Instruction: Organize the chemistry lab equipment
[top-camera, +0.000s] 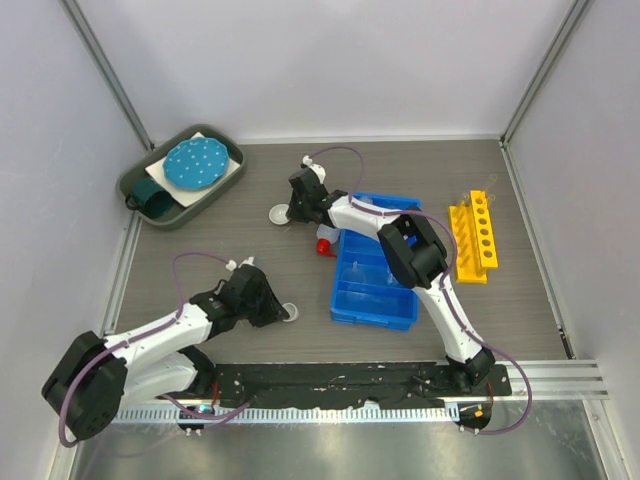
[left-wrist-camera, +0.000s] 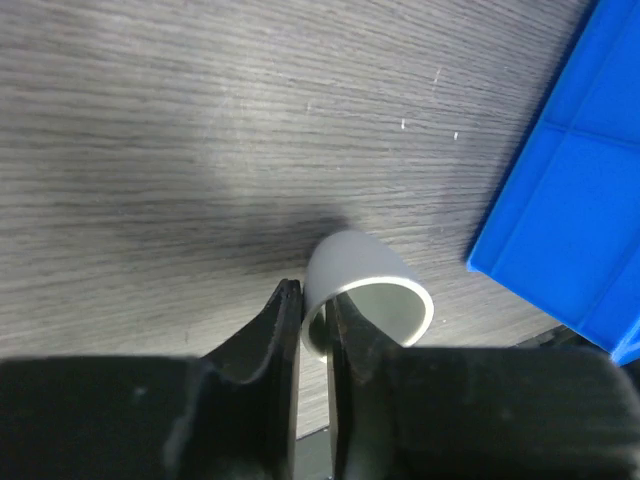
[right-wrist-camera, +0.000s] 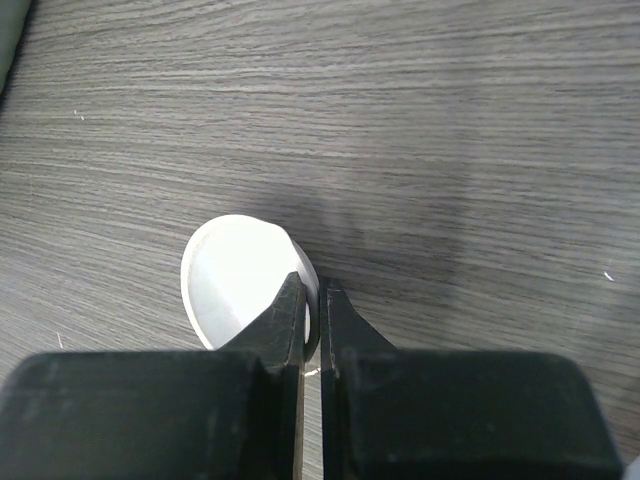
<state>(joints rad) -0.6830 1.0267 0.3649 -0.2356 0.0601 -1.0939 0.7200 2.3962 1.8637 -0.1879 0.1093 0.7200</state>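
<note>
Left gripper (left-wrist-camera: 313, 320): narrowed, pinching the rim of the near dish (left-wrist-camera: 365, 285).
Near dish: sitting on the table (left-wrist-camera: 200, 120) left of the blue bin (left-wrist-camera: 570, 200), tipping up, mouth facing back toward the gripper.
Right gripper (right-wrist-camera: 310, 310): closed tight, clamping the rim of the far dish (right-wrist-camera: 235, 275).
Far dish: lying far-left of the bin, near the red-capped bottle (top-camera: 325, 245), mouth opening upward; round, no long axis.
</note>
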